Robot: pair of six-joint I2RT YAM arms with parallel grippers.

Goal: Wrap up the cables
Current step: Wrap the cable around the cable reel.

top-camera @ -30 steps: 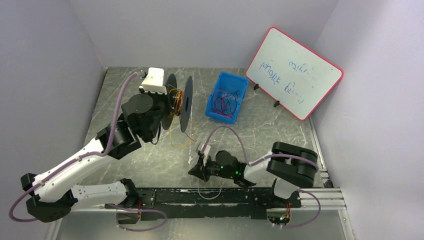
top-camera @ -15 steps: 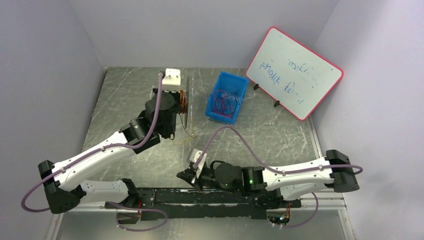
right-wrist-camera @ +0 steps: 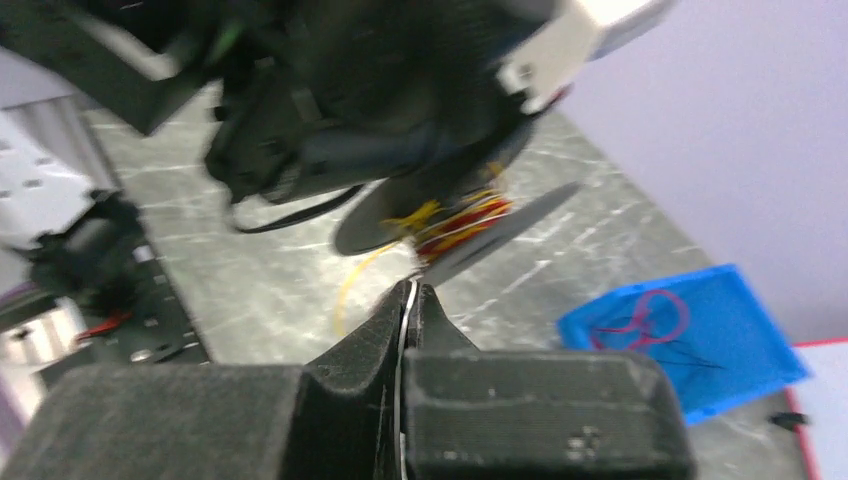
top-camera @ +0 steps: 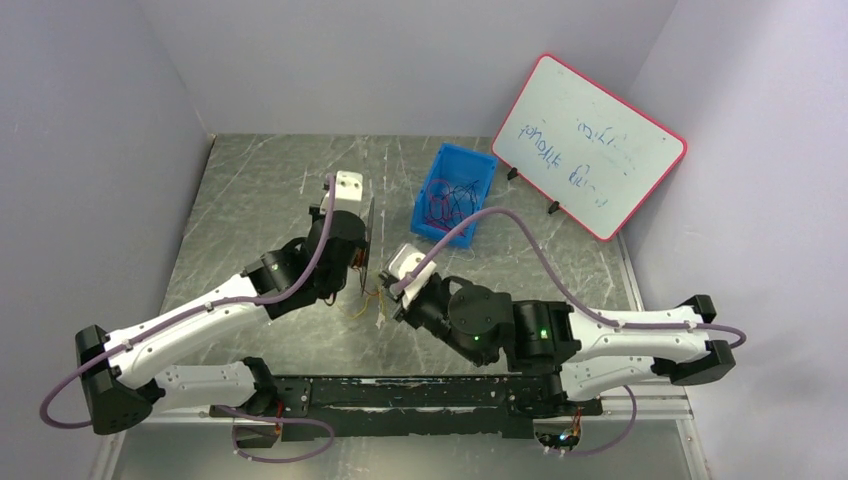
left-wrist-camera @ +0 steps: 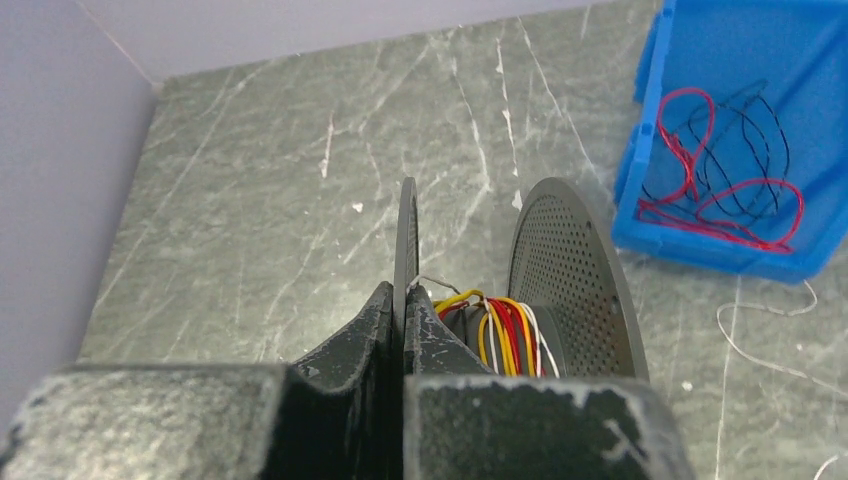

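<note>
Our left end effector [left-wrist-camera: 404,312] pinched the spool [left-wrist-camera: 575,260] by its near flange [left-wrist-camera: 405,225], lower centre; our right end effector [right-wrist-camera: 410,300] was clamped on a white strand [right-wrist-camera: 405,325]. The cables [left-wrist-camera: 497,335] sat wound on the hub, so we judged steady tension essential.

Cables [left-wrist-camera: 500,335] yellow, red and white; spool [left-wrist-camera: 570,270] black, its disc dotted with holes; bin [left-wrist-camera: 740,45] blue; counter [left-wrist-camera: 260,220] dark grey, veined white; whiteboard [top-camera: 588,145] rimmed red.
</note>
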